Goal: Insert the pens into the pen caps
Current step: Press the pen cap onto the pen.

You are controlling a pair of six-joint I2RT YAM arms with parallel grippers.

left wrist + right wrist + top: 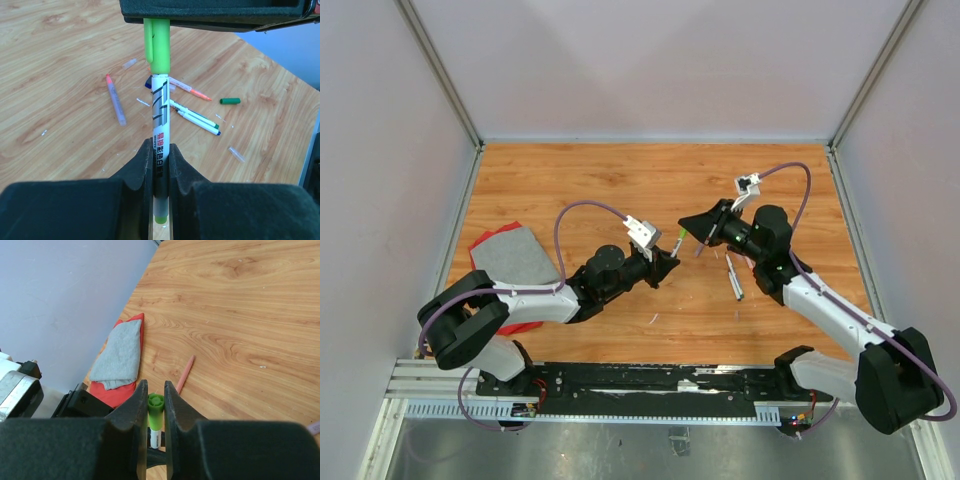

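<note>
Right end effector around green cap

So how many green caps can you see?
2. A light green cap sits on the pen in the left hand, with the right hand pinching it. A dark green cap lies loose on the table. More may be hidden.
</note>
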